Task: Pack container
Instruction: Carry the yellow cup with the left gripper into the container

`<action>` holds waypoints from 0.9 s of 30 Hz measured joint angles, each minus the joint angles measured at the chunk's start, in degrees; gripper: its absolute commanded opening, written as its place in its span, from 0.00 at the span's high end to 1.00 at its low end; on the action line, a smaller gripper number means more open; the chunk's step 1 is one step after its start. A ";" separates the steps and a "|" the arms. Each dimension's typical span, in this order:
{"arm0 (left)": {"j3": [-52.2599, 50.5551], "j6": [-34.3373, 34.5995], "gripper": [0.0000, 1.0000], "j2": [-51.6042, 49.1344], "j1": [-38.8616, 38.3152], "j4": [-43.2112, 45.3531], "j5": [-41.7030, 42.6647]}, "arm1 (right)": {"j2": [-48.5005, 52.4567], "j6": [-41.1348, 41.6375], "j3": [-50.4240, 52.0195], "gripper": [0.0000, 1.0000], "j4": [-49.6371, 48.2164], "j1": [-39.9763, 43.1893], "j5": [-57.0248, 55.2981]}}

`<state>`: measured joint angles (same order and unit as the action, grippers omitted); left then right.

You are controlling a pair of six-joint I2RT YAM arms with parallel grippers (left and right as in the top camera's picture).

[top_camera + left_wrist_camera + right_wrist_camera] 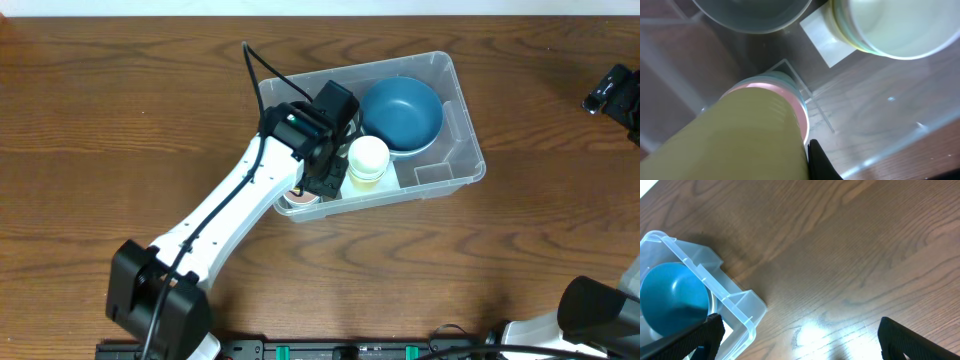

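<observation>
Wood table with the container on it. Bowl and a pale cup are already inside. Left gripper is clamped on a yellow cup over a pink one down in the container's corner, not let go yet. Right gripper gapes wide and empty, off to the container's side.

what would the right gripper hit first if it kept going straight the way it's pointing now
Most likely the bare wooden table: the open right gripper faces plain wood, and the corner of the clear container sits off to the side of its line. Depth is unclear from the wrist view.
</observation>
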<state>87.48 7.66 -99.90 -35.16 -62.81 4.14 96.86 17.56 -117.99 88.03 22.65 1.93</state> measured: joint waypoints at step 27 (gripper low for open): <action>0.00 1.07 0.25 3.56 0.00 -1.09 -7.63 | 0.00 -0.02 0.00 0.01 -0.02 0.00 0.00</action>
<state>87.48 8.73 -96.33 -35.16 -63.90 -3.49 96.86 17.54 -117.99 88.01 22.65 1.93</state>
